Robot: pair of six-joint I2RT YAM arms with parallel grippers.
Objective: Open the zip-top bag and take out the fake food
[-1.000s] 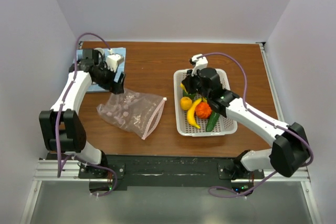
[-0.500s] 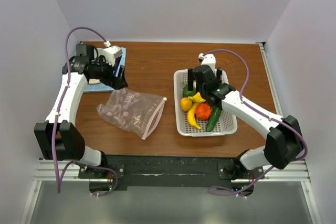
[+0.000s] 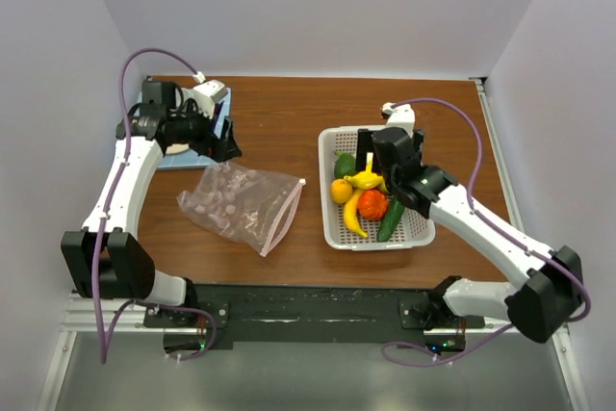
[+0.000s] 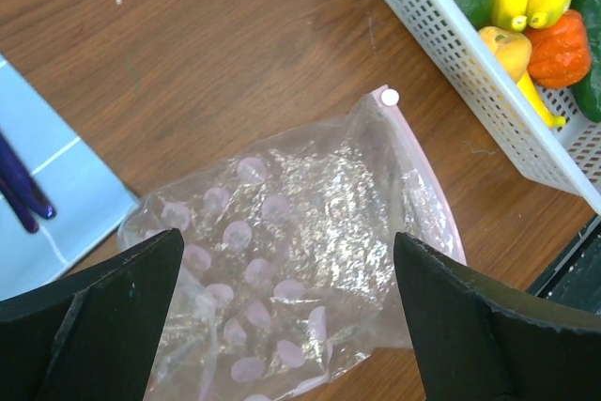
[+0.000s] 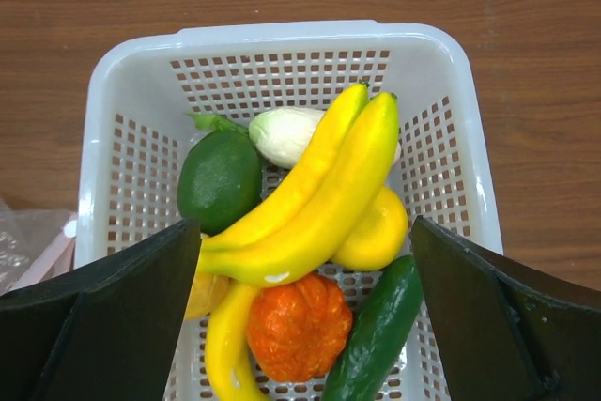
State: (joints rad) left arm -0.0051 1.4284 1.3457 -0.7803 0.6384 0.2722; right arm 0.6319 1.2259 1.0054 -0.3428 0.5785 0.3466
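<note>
Landmark: white basket [image 5: 282, 37]. Fake food [image 5: 319, 194] is all piled inside it: bananas, green fruit, cream-white piece, orange tomato, cucumber. Zip-top bag [image 4: 300, 194] lies slack on the table left of the basket, zipper strip on the side nearest it. Only printed dots show through, so judged empty. Right gripper [image 5: 305, 224] hangs above the basket, jaws spread wide, nothing between them. Left gripper [image 4: 288, 241] hovers over the bag, left of the basket, likewise spread and empty. Probably no hold is needed if unloading is finished.
</note>
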